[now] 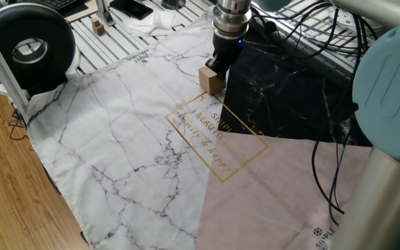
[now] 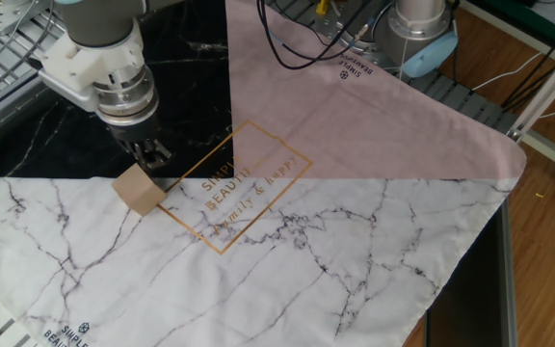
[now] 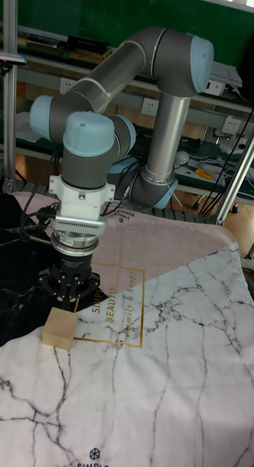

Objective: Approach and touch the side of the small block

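The small block [image 1: 212,80] is a tan wooden cube lying on the cloth where the white marble print meets the black print. In the other fixed view the small block [image 2: 140,189] has my gripper [image 2: 149,154] just behind it, the fingertips low against its rear side. My gripper [image 1: 218,67] points straight down, its fingers together with nothing between them. From the tall fixed view the gripper [image 3: 69,298] hangs just above and behind the small block [image 3: 59,326]. Whether they are touching is hard to tell.
A gold-lettered frame [image 1: 217,135] is printed on the cloth beside the block. A black round device [image 1: 26,43] and a tiny tan block [image 1: 98,28] sit at the far left. Cables [image 1: 304,42] trail over the black part, and the arm's base [image 2: 419,34] stands behind the pink part.
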### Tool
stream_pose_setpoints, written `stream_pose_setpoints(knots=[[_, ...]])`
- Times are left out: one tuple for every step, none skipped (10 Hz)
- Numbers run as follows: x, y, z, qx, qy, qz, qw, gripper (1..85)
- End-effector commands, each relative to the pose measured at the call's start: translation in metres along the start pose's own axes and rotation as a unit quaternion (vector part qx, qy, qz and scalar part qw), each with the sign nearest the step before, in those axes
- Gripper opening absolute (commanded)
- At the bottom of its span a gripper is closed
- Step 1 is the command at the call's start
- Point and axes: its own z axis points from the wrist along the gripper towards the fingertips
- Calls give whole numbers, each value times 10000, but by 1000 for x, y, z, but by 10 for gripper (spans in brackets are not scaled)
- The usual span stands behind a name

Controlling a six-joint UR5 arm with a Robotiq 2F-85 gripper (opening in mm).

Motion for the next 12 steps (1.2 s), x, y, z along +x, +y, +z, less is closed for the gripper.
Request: stream_pose_setpoints(knots=[[-4,-1,-3,2,-60,30,10000,10],[-4,-1,-3,1,-44,37,10000,10],[-1,-3,-3,43,12,43,10000,10],[0,-7,-2,127,26,37,9999,10],[0,-7,-2,126,34,37,9999,10],[0,-8,-1,142,27,29,9999,10],[-1,-9,0,158,21,20,9999,10],[-1,-9,0,166,14,19,9999,10],[-1,-11,0,189,8,10,9998,10],[-2,-11,0,197,1,1,9998,10],[-2,-10,1,182,0,2,9998,10],[-2,-12,1,213,2,0,9998,10]])
